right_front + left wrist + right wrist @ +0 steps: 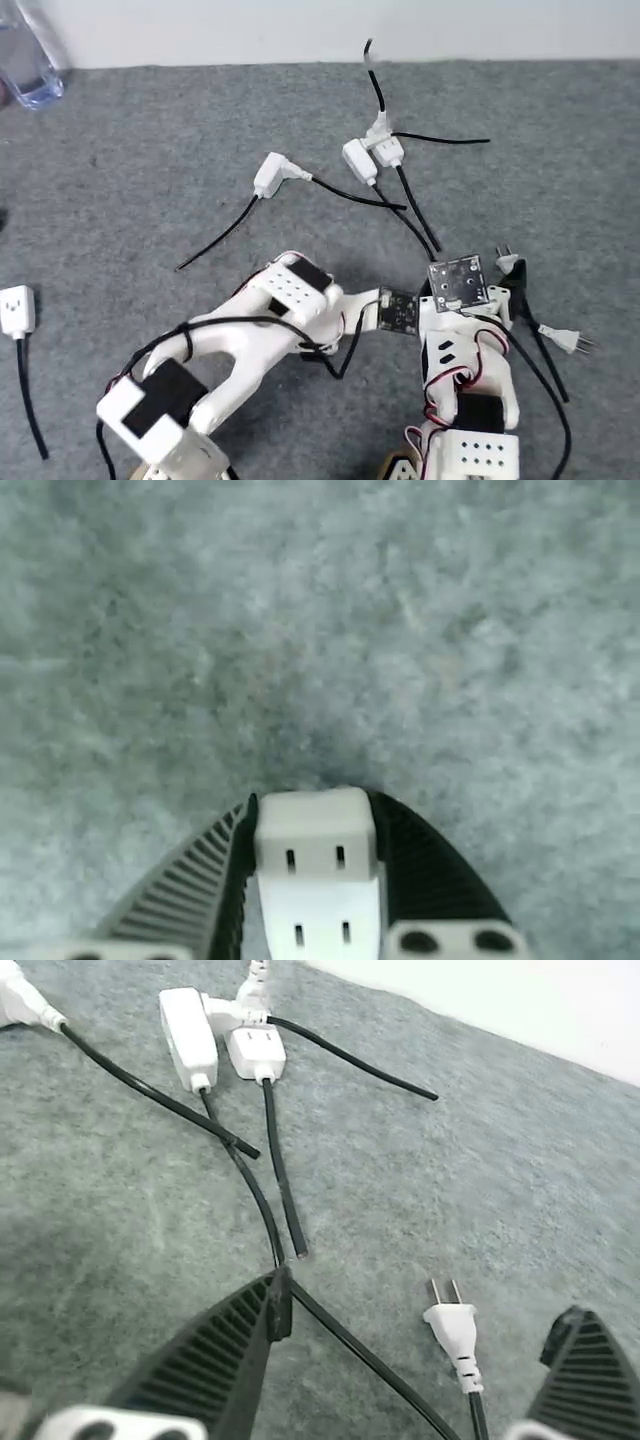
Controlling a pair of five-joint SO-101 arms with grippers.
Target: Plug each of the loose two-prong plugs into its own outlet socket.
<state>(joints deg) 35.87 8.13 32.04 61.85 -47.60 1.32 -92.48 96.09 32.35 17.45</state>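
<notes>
On the grey table (150, 150) beside the arms, a loose two-prong plug (450, 1325) lies ungrasped between the spread jaws of the right gripper (425, 1310), while the left gripper (312, 805) clamps a white outlet socket (318, 860); joining them seems still to do, though one far pair (375, 150) looks mated.

Outlet socket (318, 880) in the left pincer (314, 805) cut off at the picture's edge, its flanks hidden by the fingers (420, 870), loose plug (452, 1328) with cord running out of frame, clear bottle (25, 60) cropped at the high view's corner
</notes>
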